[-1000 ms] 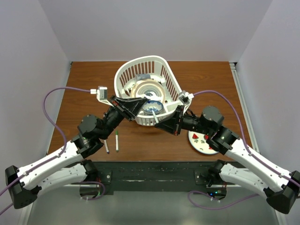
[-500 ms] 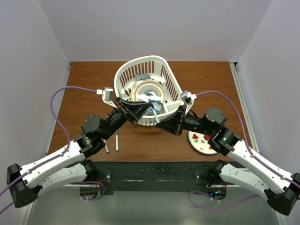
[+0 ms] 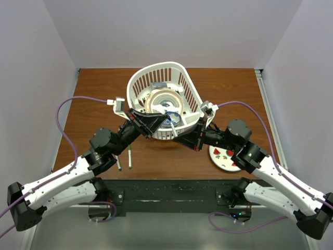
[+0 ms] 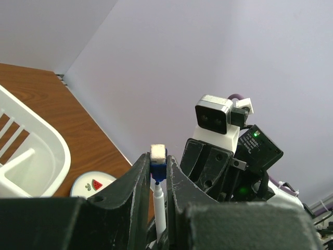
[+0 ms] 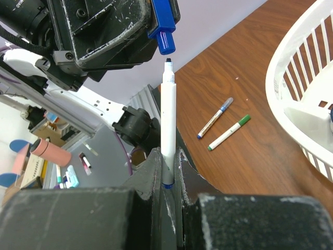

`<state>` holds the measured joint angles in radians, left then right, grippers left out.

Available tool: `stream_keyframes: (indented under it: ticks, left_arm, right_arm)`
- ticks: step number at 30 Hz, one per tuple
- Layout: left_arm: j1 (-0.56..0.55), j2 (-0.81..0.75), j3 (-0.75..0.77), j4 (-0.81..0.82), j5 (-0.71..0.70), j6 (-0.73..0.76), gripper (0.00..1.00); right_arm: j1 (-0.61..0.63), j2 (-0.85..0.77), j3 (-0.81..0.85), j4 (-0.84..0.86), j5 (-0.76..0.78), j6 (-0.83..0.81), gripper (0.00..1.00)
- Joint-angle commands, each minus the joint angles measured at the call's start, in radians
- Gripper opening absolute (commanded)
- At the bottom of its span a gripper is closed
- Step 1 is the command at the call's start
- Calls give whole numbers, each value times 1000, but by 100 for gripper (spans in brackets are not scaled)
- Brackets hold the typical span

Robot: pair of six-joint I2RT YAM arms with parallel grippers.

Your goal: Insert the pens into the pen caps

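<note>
My left gripper (image 3: 164, 116) is shut on a blue pen cap (image 4: 157, 170) with a white end, held above the basket's near rim. My right gripper (image 3: 178, 136) is shut on a white pen (image 5: 168, 114) near its rear end. The pen's dark tip points at the cap (image 5: 163, 32) and sits just at its mouth, with a small gap in the right wrist view. From the left wrist the pen (image 4: 160, 208) lines up under the cap between my fingers. Two capped pens, one blue (image 5: 215, 118) and one green (image 5: 229, 132), lie on the table (image 3: 129, 156).
A white slatted basket (image 3: 183, 86) holding a plate and bowl stands at the table's middle back. A small white plate with fruit pictures (image 3: 223, 158) lies under the right arm. The wooden table (image 3: 93, 94) has walls on three sides.
The left gripper with the cap has moved right, closer to the pen tip, since one second ago. Over the last half second both arms barely moved.
</note>
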<state>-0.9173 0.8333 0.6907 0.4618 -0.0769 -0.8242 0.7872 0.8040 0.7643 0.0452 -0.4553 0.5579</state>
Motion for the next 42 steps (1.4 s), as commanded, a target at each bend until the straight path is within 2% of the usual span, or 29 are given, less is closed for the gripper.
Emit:
stream_keyframes:
  ticks: [1, 26, 42]
  left_arm:
    - [3, -7, 13, 40, 19, -10, 0]
    - [3, -5, -22, 52, 34, -42, 0]
    - [1, -23, 12, 15, -40, -23, 0]
  right_arm:
    - [3, -11, 10, 16, 21, -10, 0]
    - [3, -23, 21, 12, 24, -4, 0]
    - [3, -22, 17, 12, 14, 2, 0]
